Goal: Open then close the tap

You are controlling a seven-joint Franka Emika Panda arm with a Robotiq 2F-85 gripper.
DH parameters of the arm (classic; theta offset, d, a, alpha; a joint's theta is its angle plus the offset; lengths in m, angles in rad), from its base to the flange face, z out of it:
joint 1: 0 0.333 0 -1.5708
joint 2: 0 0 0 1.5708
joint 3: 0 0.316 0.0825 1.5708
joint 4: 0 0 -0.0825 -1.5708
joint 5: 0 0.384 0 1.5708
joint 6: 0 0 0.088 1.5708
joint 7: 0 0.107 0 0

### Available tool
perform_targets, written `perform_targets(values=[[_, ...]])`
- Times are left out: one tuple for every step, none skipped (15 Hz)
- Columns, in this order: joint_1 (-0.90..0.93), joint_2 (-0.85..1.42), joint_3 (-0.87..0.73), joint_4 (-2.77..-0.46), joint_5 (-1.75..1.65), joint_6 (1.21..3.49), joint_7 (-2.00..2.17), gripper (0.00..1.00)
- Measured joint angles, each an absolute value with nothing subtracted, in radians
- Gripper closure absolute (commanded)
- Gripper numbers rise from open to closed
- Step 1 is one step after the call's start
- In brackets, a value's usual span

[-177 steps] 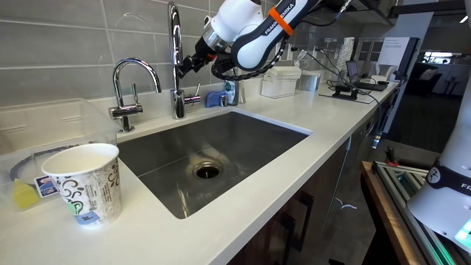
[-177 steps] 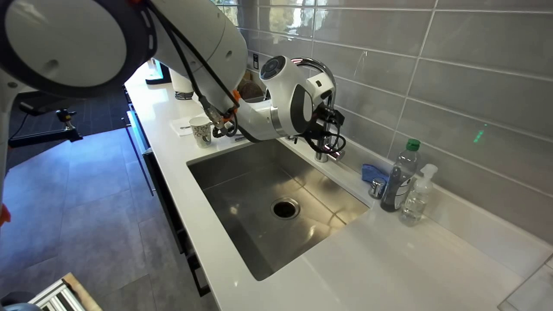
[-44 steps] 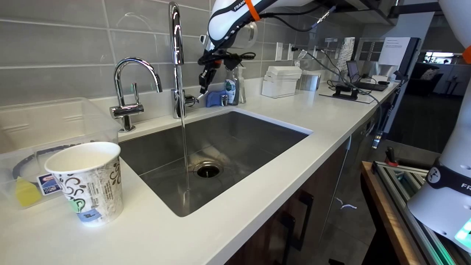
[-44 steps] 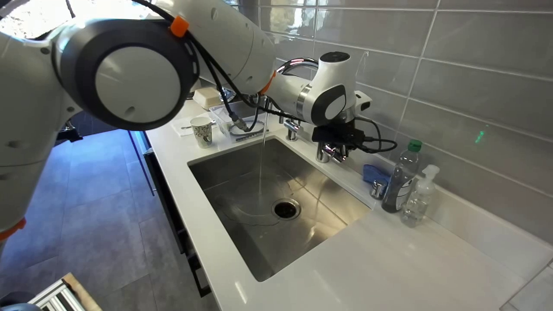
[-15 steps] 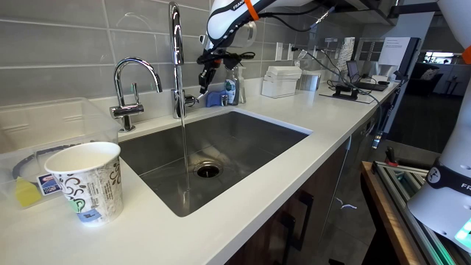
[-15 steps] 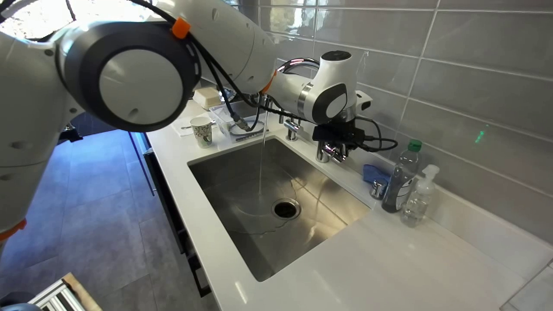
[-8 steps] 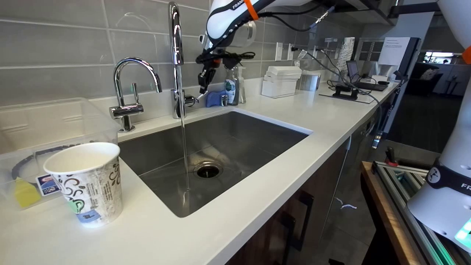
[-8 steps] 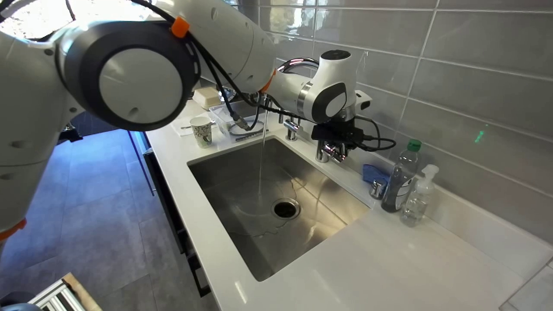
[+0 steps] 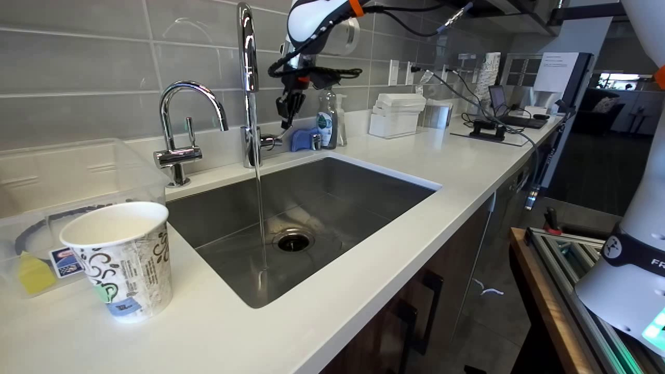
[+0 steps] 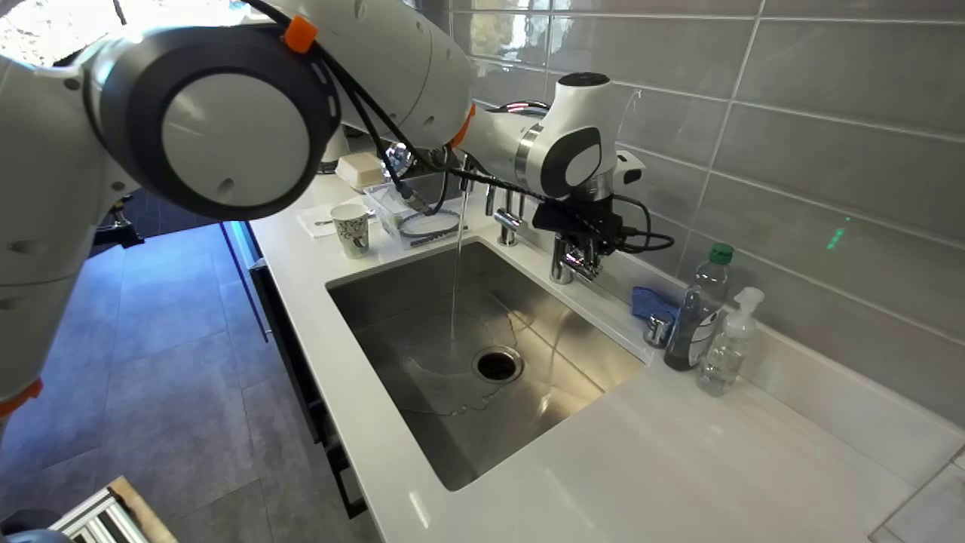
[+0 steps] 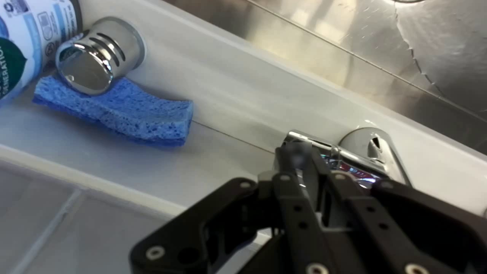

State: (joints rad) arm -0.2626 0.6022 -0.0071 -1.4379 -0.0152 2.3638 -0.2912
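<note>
The tall chrome tap (image 9: 248, 57) stands at the sink's back edge, and a thin water stream (image 9: 261, 218) falls from its spout into the sink. Its side lever (image 9: 281, 136) leans outward, its end right under my gripper (image 9: 286, 123). From the wrist view, my gripper (image 11: 298, 152) points down over the chrome side valve (image 11: 357, 161), its black fingers drawn together. A thin shiny strip shows between the fingers, perhaps the lever; the fingertips are blurred, so I cannot tell whether it is gripped. In an exterior view the arm hides part of the tap (image 10: 560, 264).
A shorter gooseneck faucet (image 9: 176, 156) stands beside the tap. Close to the gripper lie a blue sponge (image 11: 125, 114) and a chrome cap (image 11: 101, 55), with a dish soap bottle (image 10: 700, 309) and pump bottle (image 10: 727, 347) beyond. A paper cup (image 9: 124, 265) stands on the counter.
Over the last half second my gripper has risen slightly, while water keeps running. In the oldest frames no water ran, the lever stood more upright and my gripper was higher, beside the tap's column.
</note>
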Motion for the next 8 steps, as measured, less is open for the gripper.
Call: perform_targets(values=[[-0.257,0.593,-0.006,-1.437,-0.011,2.333,-0.278,0.96],[-0.251,0.583,-0.005,-1.437,-0.002,2.299,-0.267,0.96],[-0.246,0.576,-0.002,-1.437,0.008,2.277,-0.254,0.96],[-0.243,0.575,-0.004,-1.437,0.01,2.268,-0.242,0.96],[-0.243,0.576,-0.004,-1.437,0.018,2.261,-0.235,0.96],[-0.243,0.576,-0.005,-1.437,0.023,2.257,-0.232,0.96],[-0.243,0.576,-0.005,-1.437,0.024,2.257,-0.229,0.6],[-0.242,0.576,-0.006,-1.437,0.024,2.257,-0.226,0.6]])
